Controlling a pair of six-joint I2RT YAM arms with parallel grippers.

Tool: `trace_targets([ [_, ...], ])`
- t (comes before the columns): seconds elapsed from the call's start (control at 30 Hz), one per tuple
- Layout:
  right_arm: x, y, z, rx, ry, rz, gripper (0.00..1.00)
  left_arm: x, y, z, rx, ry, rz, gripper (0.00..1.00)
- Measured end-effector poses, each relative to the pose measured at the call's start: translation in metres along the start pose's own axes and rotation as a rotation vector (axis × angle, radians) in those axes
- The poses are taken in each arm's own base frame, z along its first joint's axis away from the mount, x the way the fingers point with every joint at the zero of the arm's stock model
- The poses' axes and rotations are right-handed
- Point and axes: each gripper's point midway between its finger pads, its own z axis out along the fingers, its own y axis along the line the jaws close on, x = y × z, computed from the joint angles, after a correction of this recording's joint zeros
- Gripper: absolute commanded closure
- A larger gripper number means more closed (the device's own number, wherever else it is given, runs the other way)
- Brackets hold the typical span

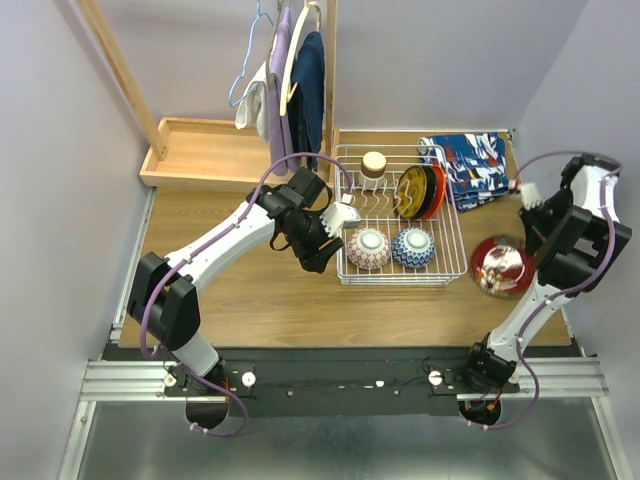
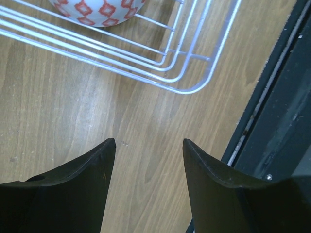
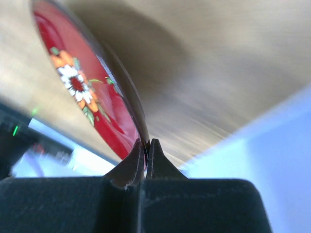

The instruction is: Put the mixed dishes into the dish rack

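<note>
Our right gripper (image 3: 146, 148) pinches the dark red plate (image 1: 498, 266) by its rim, just right of the dish rack (image 1: 400, 280). Our left gripper (image 2: 148, 141) gapes empty at the rack's left. We should carry the plate on edge and lower it between free tines.

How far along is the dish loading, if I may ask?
Done: cup, red bowl, blue bowl, black plate and orange plate sit in the rack. In hand: the right gripper grips the red plate beside it. Left: racking that plate; left gripper open, empty.
</note>
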Motion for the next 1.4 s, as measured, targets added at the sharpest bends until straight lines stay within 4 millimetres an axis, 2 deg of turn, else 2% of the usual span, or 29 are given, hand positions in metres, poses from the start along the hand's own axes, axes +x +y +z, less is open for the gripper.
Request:
trace_targets([
  [0.1,-0.024,-0.017,-0.038,0.173,-0.099,0.052,0.99,0.006,0.009,0.002,-0.055,0.019,-0.013,0.38],
  [0.2,-0.043,-0.021,-0.073,0.332,-0.178,0.09,0.99,0.012,0.023,0.004,-0.126,0.037,-0.032,0.45],
  [0.3,-0.057,-0.006,-0.099,0.44,-0.223,0.103,1.0,0.019,0.037,0.005,-0.197,0.048,-0.058,0.6],
  [0.33,-0.064,0.001,-0.107,0.476,-0.243,0.107,1.0,0.02,0.039,0.005,-0.208,0.049,-0.06,0.71],
  [0.43,-0.083,0.02,-0.129,0.575,-0.305,0.11,1.0,0.026,0.044,0.008,-0.234,0.05,-0.081,0.88],
  [0.5,-0.099,0.033,-0.147,0.643,-0.372,0.124,1.0,0.025,0.044,0.01,-0.234,0.042,-0.097,0.91],
  [0.57,-0.112,0.044,-0.166,0.702,-0.455,0.142,1.0,0.02,0.043,0.012,-0.231,0.025,-0.103,1.0],
  [0.63,-0.121,0.052,-0.19,0.761,-0.539,0.18,1.0,0.009,0.041,0.014,-0.218,0.005,-0.098,1.0],
  [0.73,-0.133,0.062,-0.226,0.836,-0.661,0.247,1.0,-0.022,0.035,0.023,-0.182,-0.03,-0.07,1.0],
  [0.83,-0.144,0.068,-0.252,0.906,-0.752,0.311,1.0,-0.05,0.024,0.031,-0.153,-0.057,-0.024,1.0],
  [0.9,-0.153,0.077,-0.262,0.949,-0.788,0.342,0.99,-0.07,0.012,0.034,-0.123,-0.092,0.006,1.0],
  [1.0,-0.182,0.108,-0.261,0.988,-0.822,0.328,1.0,-0.083,-0.004,0.039,-0.087,-0.107,0.039,0.97],
  [1.13,-0.232,0.155,-0.242,0.97,-0.872,0.306,0.99,-0.082,-0.014,0.042,-0.066,-0.1,0.046,0.76],
  [1.17,-0.239,0.161,-0.237,0.959,-0.878,0.308,0.99,-0.081,-0.014,0.041,-0.069,-0.099,0.044,0.67],
  [1.2,-0.246,0.169,-0.231,0.945,-0.885,0.321,1.0,-0.078,-0.014,0.039,-0.07,-0.097,0.041,0.63],
  [1.27,-0.254,0.178,-0.221,0.931,-0.893,0.348,1.0,-0.073,-0.017,0.032,-0.076,-0.099,0.038,0.5],
  [1.3,-0.255,0.181,-0.217,0.926,-0.893,0.367,0.99,-0.071,-0.02,0.025,-0.08,-0.105,0.038,0.48],
  [1.4,-0.261,0.19,-0.209,0.891,-0.906,0.435,1.0,-0.073,-0.031,-0.013,-0.106,-0.166,0.059,0.45],
])
